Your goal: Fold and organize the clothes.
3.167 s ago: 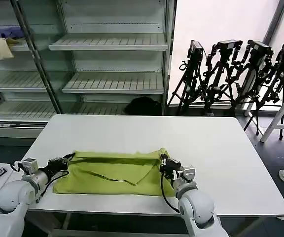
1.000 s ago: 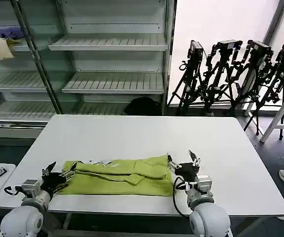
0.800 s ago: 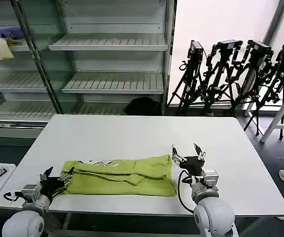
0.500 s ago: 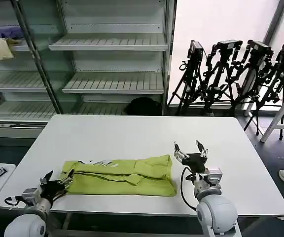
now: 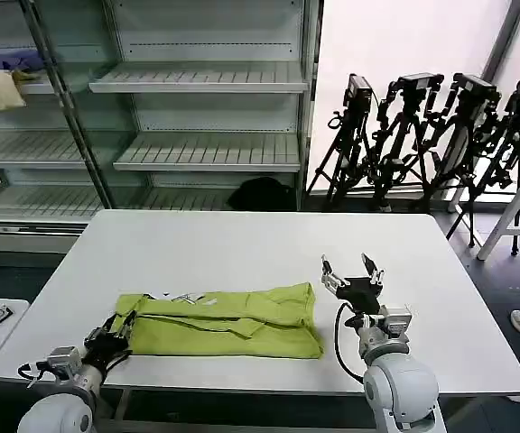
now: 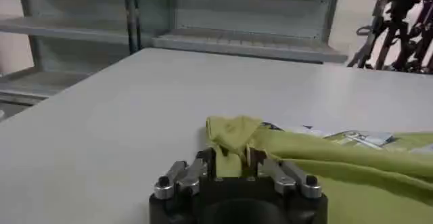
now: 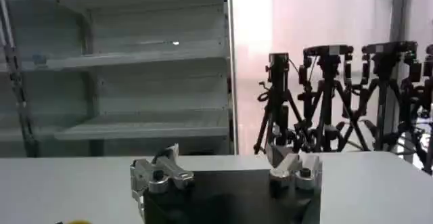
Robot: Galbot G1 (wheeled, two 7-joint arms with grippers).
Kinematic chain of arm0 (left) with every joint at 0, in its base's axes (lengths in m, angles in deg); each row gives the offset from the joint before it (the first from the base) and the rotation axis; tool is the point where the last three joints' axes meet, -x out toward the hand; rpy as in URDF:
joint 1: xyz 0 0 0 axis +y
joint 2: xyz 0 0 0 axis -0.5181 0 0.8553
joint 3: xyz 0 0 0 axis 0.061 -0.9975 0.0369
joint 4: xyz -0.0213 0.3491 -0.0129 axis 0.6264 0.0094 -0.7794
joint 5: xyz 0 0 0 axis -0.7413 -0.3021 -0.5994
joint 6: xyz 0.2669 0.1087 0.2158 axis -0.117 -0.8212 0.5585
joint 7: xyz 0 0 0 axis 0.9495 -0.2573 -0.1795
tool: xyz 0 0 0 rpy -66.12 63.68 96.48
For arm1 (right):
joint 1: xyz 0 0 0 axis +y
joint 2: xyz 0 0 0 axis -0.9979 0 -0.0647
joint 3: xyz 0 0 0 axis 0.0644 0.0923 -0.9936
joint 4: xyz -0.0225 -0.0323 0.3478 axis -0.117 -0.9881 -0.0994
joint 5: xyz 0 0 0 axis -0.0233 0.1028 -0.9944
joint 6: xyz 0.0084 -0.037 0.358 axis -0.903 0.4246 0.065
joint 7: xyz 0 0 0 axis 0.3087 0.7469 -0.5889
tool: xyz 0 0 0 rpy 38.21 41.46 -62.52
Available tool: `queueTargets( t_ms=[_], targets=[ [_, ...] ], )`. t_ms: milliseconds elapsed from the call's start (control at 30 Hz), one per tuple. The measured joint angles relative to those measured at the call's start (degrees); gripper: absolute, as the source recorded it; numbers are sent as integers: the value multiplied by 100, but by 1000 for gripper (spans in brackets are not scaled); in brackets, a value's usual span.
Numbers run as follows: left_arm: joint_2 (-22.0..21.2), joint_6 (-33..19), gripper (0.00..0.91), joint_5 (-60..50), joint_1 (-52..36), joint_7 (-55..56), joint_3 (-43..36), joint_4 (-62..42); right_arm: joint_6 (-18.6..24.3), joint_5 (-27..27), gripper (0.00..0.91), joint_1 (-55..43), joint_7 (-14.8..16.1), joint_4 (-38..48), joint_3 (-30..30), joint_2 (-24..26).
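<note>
Lime-green tee (image 5: pixel 224 321) w/ white print, white table (image 5: pixel 242 248), black tripods (image 5: pixel 441 135).

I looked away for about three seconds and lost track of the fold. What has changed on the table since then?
The T-shirt went from a broad fold to a slightly narrower strip along the front edge of the table. The right claw, which was at the shirt's right end, let go and rose, open, to its right. The left claw drew back toward the robot and now pinches the shirt's left corner. The shelves and tripods stayed put.

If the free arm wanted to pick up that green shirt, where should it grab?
Probably the T-shirt's right end, approached from the robot's right. The folded strip lies flat with that edge nearest the open right gripper, while the left gripper pinches the bunched left end.
</note>
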Motion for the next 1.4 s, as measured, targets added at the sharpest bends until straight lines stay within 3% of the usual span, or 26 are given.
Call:
queueTargets(
  t_ms=[533,733,1067,1400],
  targets=[
    [109,-378,0,-436,-63,-76,298,-62,2,5,907,69,141,126,-149,91],
    [483,-637,0,-893,-179,-423,853,-174,17,3,907,78,174,189,-172,99],
    [1510,-783,0,-1620,-395,-1151,1830,-355,36,6,907,130,208,234,-180,82],
    [1625,-560,0,-1808,-296,-1343,1673,205,108,14,907,246,240,241,-225,79]
  ],
)
